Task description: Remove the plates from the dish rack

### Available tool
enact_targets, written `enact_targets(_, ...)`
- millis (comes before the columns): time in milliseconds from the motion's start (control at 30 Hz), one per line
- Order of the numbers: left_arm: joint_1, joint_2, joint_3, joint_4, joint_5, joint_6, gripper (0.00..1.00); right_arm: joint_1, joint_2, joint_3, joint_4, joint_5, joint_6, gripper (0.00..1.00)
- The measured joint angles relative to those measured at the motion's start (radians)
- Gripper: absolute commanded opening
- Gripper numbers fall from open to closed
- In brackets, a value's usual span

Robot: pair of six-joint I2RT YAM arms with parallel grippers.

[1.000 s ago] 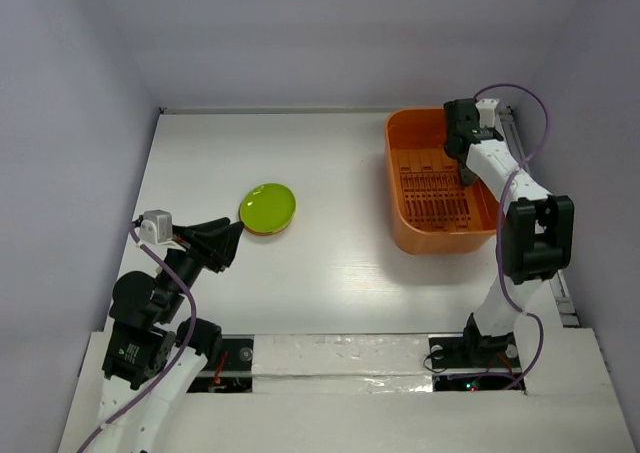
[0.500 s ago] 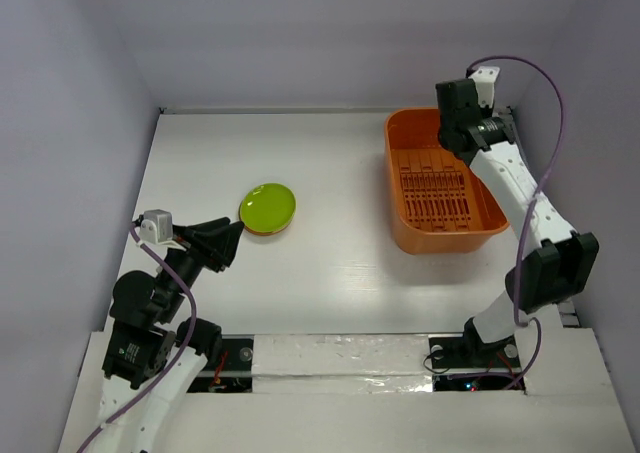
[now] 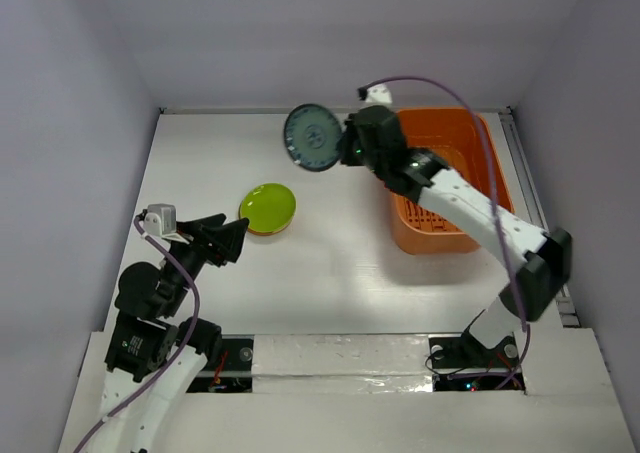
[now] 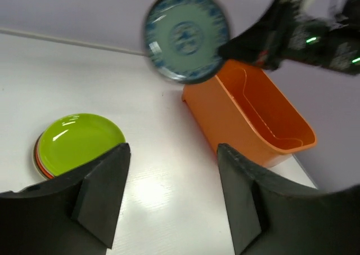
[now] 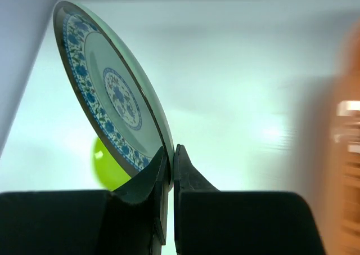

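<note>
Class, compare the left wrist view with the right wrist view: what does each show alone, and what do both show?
Left wrist only: the open left gripper and the round face of the patterned plate. Right wrist only: the fingers of the right gripper closed on that plate's rim, nearly edge-on. Both: the plate in the air, the yellow-green plate, and the dish rack, blurred from the right wrist.

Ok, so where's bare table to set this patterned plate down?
Bare table lies between the plate stack and the dish rack, and in the far left corner. Crowded: the left gripper sits open close beside the stack.
</note>
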Motion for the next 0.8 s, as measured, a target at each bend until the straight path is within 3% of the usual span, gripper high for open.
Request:
enact_targets(133,0.016,0.013,0.0,-0.002,-0.005,-0.002,0.73,0.064,0.21,0.004,0.113,-0.162,0.084,0.0)
enact_targets(333,0.037,0.018,0.0,-0.005,-0.007,-0.005,0.9,0.112,0.455,0.01,0.153,-0.319,0.175,0.01)
enact_targets(500,0.05,0.029,0.0,-0.005,-0.004,-0.005,0.92,0.115,0.492,0.006,0.192,-0.389,0.228,0.07)
enact_targets(800,0.063,0.034,0.0,-0.005,-0.002,-0.005,0.97,0.114,0.492,-0.03,0.266,-0.425,0.28,0.34)
